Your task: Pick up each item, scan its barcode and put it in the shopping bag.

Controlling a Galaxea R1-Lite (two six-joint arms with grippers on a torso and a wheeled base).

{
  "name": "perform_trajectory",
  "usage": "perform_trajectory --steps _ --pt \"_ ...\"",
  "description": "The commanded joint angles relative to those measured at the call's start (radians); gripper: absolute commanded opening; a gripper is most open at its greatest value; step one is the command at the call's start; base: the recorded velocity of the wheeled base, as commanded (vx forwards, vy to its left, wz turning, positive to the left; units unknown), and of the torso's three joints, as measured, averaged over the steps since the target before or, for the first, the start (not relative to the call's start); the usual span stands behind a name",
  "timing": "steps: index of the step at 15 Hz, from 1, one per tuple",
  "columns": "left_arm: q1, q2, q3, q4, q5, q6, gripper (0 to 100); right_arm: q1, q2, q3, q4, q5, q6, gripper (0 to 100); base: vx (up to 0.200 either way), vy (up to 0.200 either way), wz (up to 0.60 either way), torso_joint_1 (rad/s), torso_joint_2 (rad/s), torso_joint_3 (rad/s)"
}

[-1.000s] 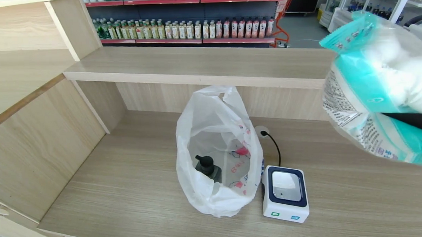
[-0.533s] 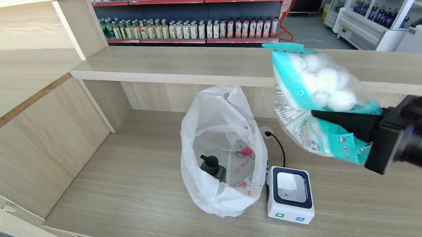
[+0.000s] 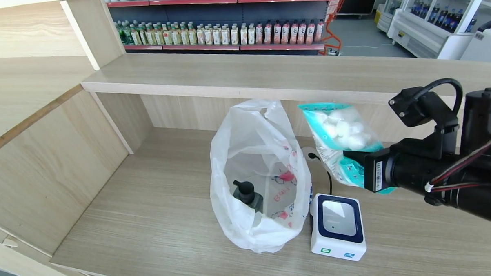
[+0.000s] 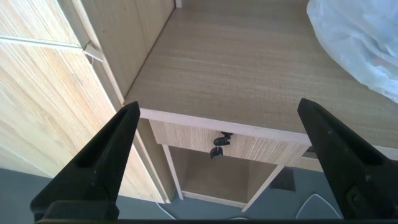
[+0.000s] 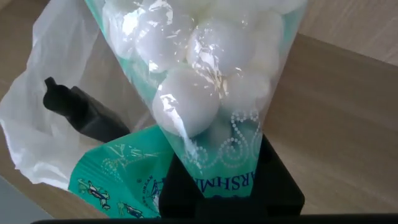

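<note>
The packet [image 3: 338, 131] of white balls, clear with teal print, was held in the air over the table [image 3: 150, 227], pinched at its lower part by the right gripper [image 3: 354, 158]. It hung tilted, just beside the upper rim of the shopping bag [image 3: 258, 170] and above and behind the scanner [image 3: 337, 226], touching neither.

The right wrist view added what the head view hid. The black fingers [image 5: 186, 186] pressed in on the packet from both sides, and the balls bulged against the film right above them. Below and beside the packet, the bag's open mouth showed the dark pump bottle [image 5: 84, 112] inside.

The left wrist view showed the left gripper [image 4: 217, 112] with its fingers spread wide and holding nothing. It hung off the table's front edge, near the bag's bulging side. A small black latch [image 4: 219, 144] sat under that edge.

The scanner stood just beside the bag, its cable [image 3: 323, 170] running back to the rear wall. Bare table stretched left of the bag to the side panel [image 3: 46, 169]. A ledge [image 3: 267, 74] overhung the rear.
</note>
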Motion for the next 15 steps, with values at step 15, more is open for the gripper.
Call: perform_trajectory --steps 15 --pt "0.000 0.002 0.000 -0.002 0.001 0.000 100 0.107 0.223 -0.065 -0.202 0.029 0.199 0 0.000 0.000 0.00 0.000 0.00 0.000"
